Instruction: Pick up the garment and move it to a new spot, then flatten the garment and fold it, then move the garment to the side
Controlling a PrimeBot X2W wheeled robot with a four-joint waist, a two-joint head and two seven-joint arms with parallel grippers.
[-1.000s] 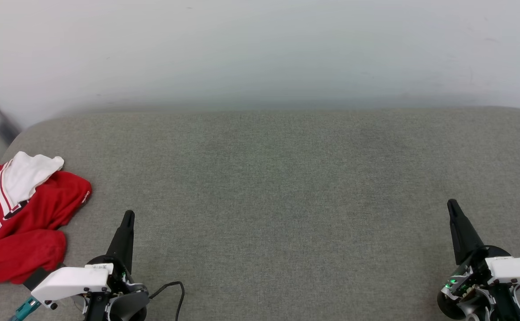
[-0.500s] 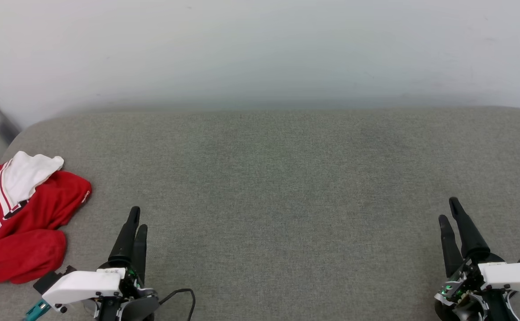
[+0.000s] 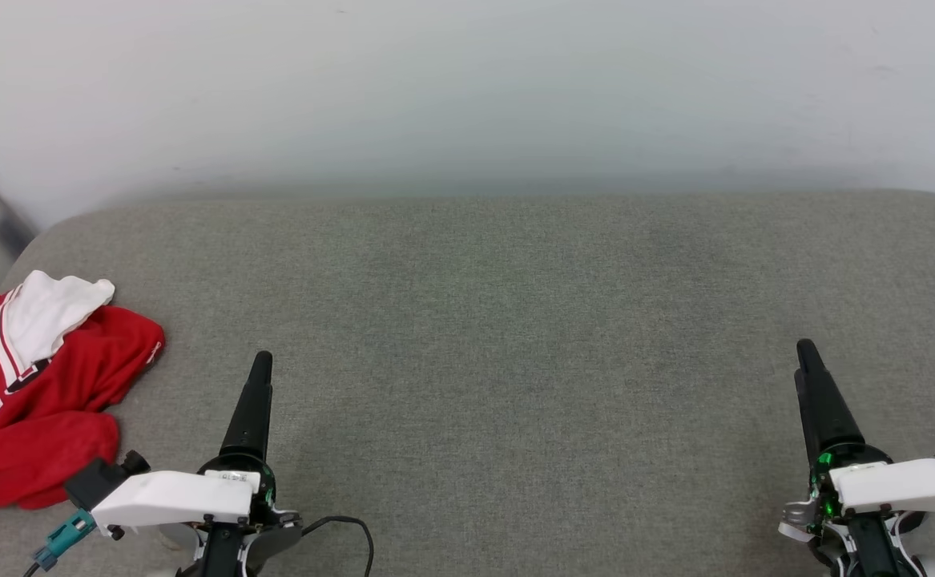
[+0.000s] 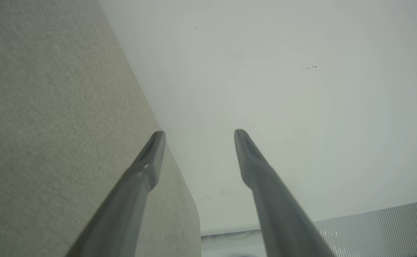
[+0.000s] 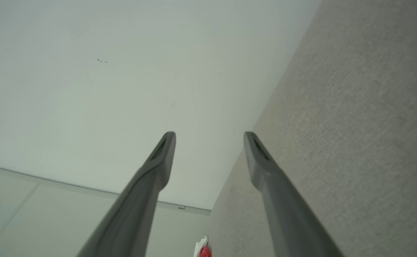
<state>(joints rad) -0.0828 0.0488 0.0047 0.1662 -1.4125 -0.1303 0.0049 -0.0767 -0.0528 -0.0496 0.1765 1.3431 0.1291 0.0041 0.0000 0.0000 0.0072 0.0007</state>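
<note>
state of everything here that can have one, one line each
red jersey-style T-shirt with white sleeve: crumpled in a heap, unfolded, lying at the left end of the surface, not held
left gripper: jaws open, empty, apart from the shirt, to its right
right gripper: jaws open, empty, near the surface's right end
grey fabric-covered surface: flat and smooth, shirt on its left end

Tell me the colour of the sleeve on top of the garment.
The sleeve is white; the head view shows it best.
</note>
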